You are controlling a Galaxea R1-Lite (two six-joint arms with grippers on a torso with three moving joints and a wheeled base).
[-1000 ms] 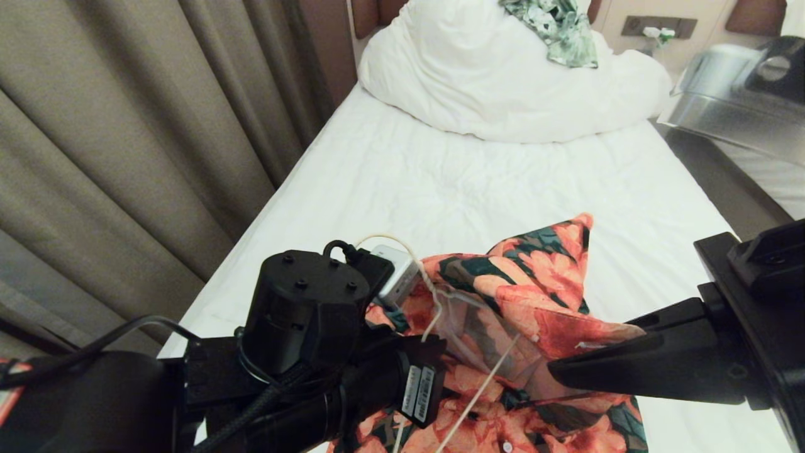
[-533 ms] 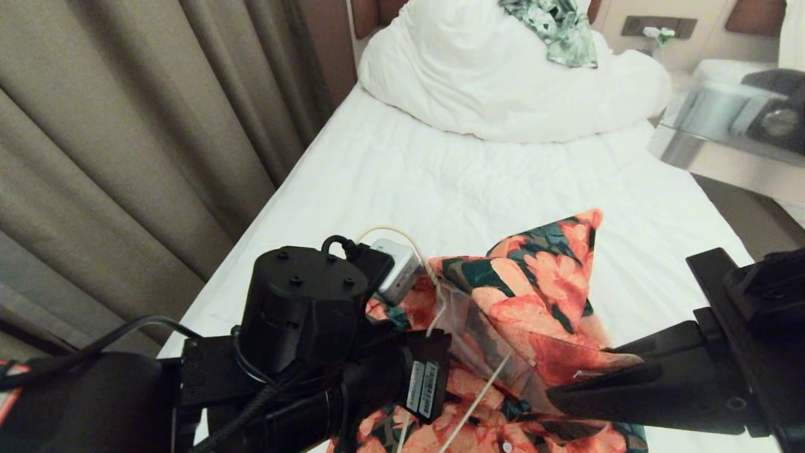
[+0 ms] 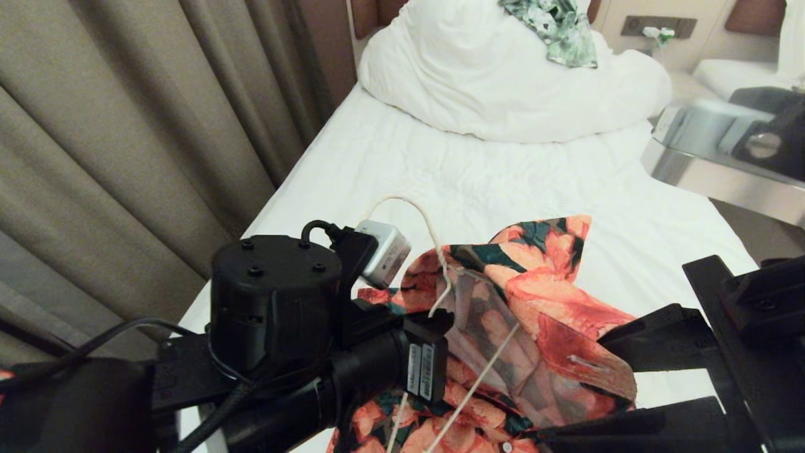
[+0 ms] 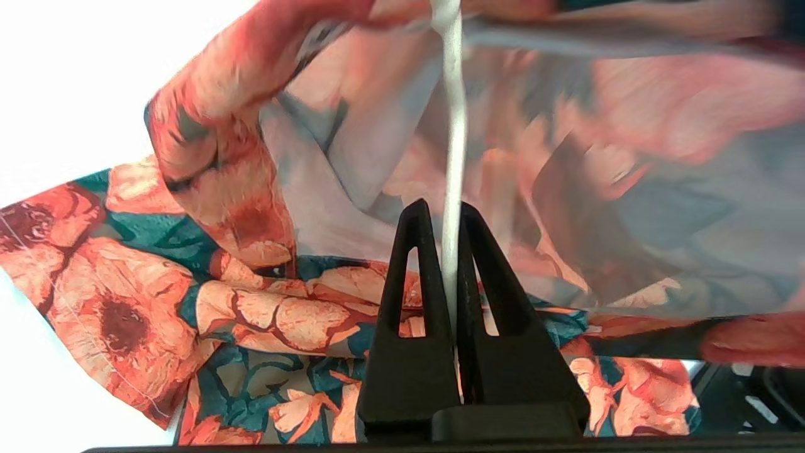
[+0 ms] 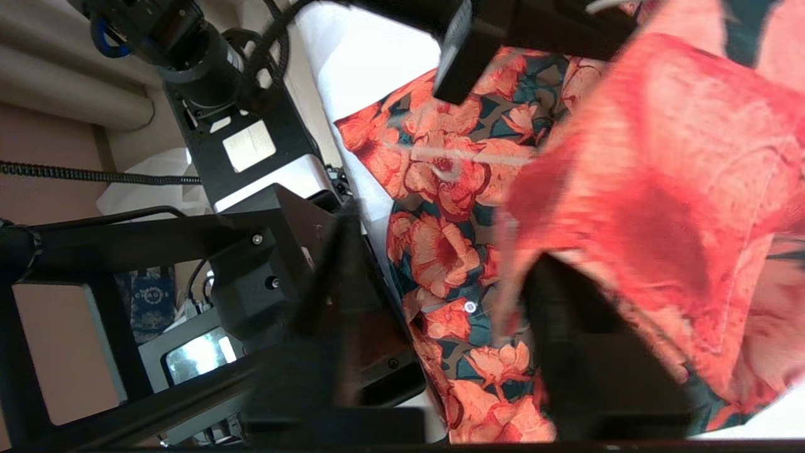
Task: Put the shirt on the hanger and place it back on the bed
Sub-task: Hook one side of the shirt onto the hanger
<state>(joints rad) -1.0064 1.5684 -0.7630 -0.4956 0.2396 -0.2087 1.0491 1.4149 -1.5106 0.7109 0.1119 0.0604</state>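
Right gripper (image 3: pixel 619 384) springs apart, releasing the shirt (image 3: pixel 541 314) — left gripper (image 4: pixel 450 251) stays clamped on the hanger (image 3: pixel 434 264) above the bed (image 3: pixel 478 182); draping seems nearly done.

**Shirt near, duvet far**

The flowered orange-pink short-sleeved shirt (image 3: pixel 534 314) lies on the near part of the white-sheeted bed (image 3: pixel 440 182), with the thin cream wire hanger (image 3: pixel 434 264) inside it. The bulky white duvet (image 3: pixel 503 82) sits far, the green leafy garment (image 3: pixel 560 28) on it. Beige curtains (image 3: pixel 126 145) hang left.
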